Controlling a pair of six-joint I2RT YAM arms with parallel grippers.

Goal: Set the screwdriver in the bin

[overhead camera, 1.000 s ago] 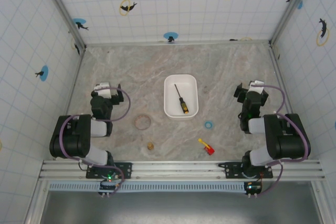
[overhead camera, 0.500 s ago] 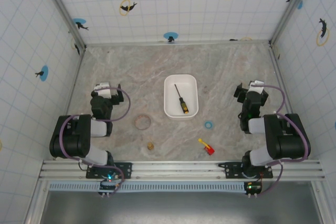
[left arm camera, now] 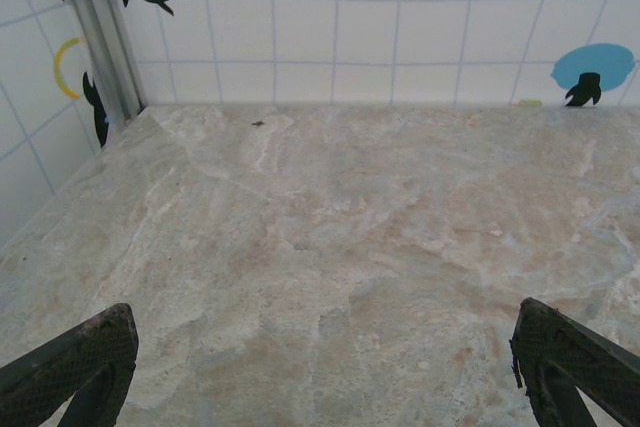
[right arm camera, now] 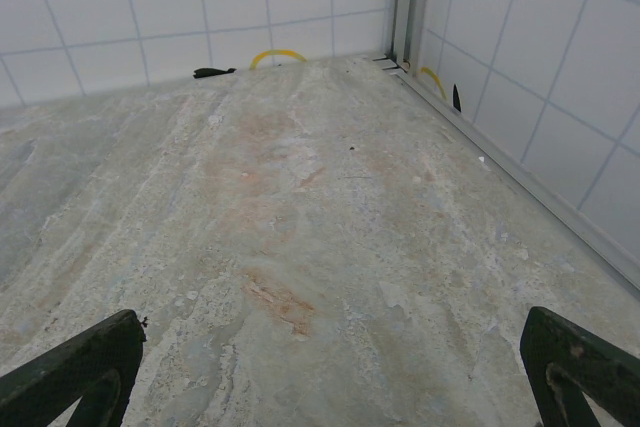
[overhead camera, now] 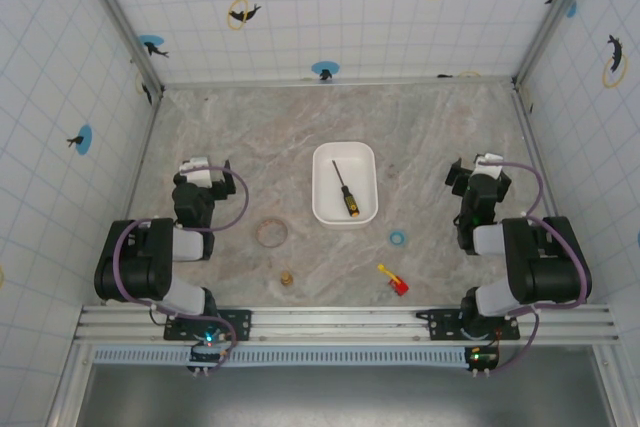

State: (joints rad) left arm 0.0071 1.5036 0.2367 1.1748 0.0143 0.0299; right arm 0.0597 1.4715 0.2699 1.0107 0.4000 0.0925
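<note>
On the bench [overhead camera: 250, 137] the screwdriver [overhead camera: 345, 189] lies lengthwise in the bin [overhead camera: 362, 169]; my left claw [left arm camera: 320, 342] and right claw [right arm camera: 330, 347] flank it, open, empty.

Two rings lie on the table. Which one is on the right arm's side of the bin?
The small blue ring, off the near right corner of the bin. The larger brownish ring lies on the left arm's side.

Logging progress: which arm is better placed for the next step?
Right, barely: the small yellow-handled screwdriver already lies in the white rectangular plastic bin, handle nearer the right arm. No move seems needed.
</note>
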